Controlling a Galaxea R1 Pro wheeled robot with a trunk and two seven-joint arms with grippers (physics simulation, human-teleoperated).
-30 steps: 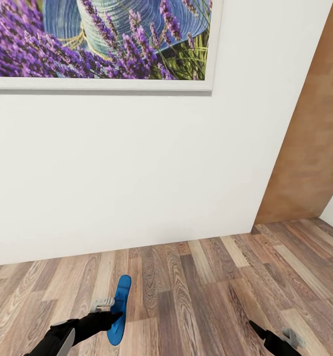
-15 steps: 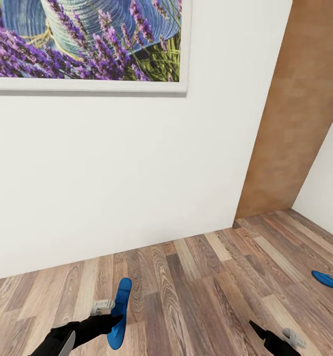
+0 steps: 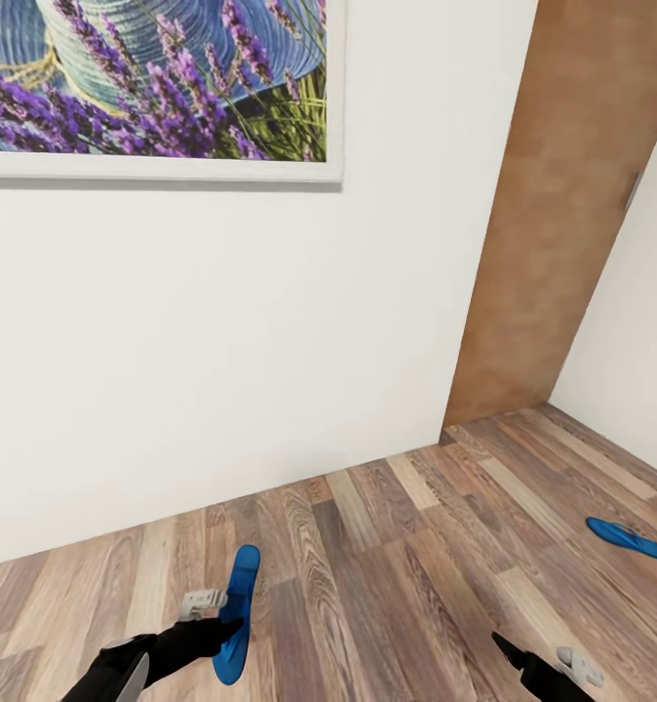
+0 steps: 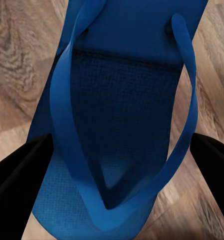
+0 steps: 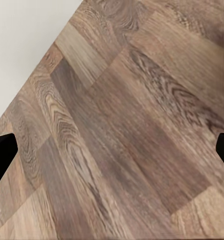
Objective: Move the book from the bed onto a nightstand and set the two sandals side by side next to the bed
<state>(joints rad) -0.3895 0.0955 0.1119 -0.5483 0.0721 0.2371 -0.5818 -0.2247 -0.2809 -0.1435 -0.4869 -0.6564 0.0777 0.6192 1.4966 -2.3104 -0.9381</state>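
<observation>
A white wall point(image 3: 231, 331) takes up most of what is in front of the robot, with the lower corner of a big lavender picture point(image 3: 153, 88) hung high on it and a brown wooden door point(image 3: 562, 214) at the right, beyond the wall's corner. Below runs the wood-plank floor point(image 3: 387, 575); bed, nightstand and book are not to be seen from here. The left arm reaches forward low at the left, and its claw point(image 3: 221, 624) is clenched on a blue sandal point(image 3: 234, 614): in the left wrist view the two dark fingers point(image 4: 19, 175) stand at either edge of the sole point(image 4: 126, 110), with the thong straps looping between them. That sandal hangs with its long axis pointing away from the robot, toward the wall. The second sandal point(image 3: 628, 538) lies flat on the floor well off to the right, near the door, its length running slantwise across the planks. The right claw point(image 3: 509, 648) is held low at the right with nothing in it, its fingertips point(image 5: 2, 150) spread wide over bare floor in the right wrist view. I judge the right arm the nearer one to the loose sandal, which lies ahead of it and further right, still well apart from the claw.
</observation>
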